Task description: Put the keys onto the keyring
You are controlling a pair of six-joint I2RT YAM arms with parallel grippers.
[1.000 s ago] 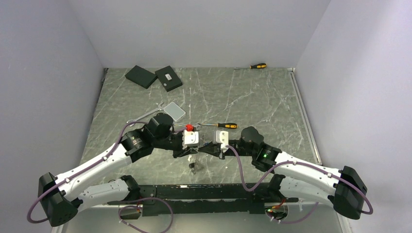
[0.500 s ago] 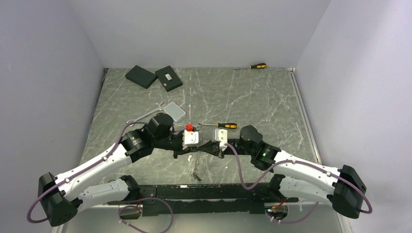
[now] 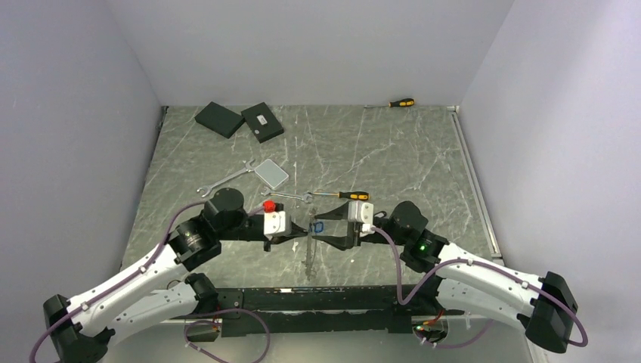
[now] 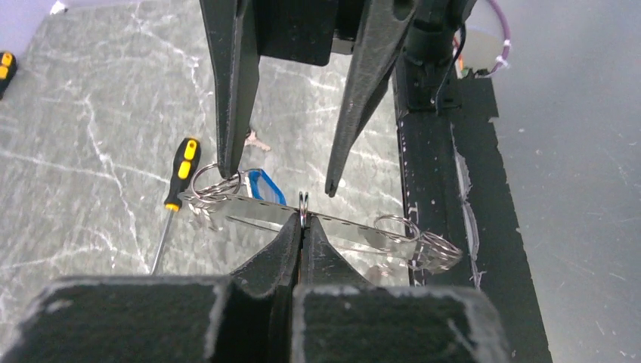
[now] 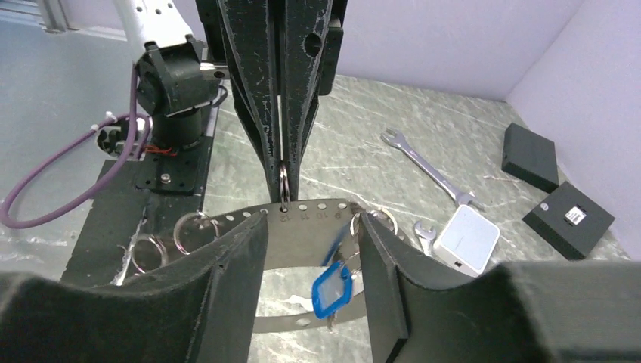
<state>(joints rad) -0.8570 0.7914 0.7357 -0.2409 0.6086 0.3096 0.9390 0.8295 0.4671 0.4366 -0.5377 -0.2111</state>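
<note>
**As the Left Tool (image 4: 302,227) Clamps the Keyring (image 4: 348,227), the Right Tool (image 5: 310,223) Stands Open**

Where the keyring's flat grey metal band is punched with a row of small holes, tiny numerals sit beside them; 12, 11 and 10 can just be read. A white label on a black box (image 5: 568,219) beyond the keyring is too small to read. The left tool is pinched fully shut on the keyring at a small wire loop on its upper edge, holding it above the marbled bench (image 5: 363,113). The right tool's fingers stand about half spread, both on the same side of the band, gripping nothing. A blue key (image 5: 329,291) with a plastic head hangs inside the keyring. Thin split rings (image 5: 193,227) hang from the band. A silver wrench (image 5: 427,166), a white box (image 5: 467,240) and a black-and-yellow-handled screwdriver (image 4: 178,181) lie on the bench past the keyring.
</note>
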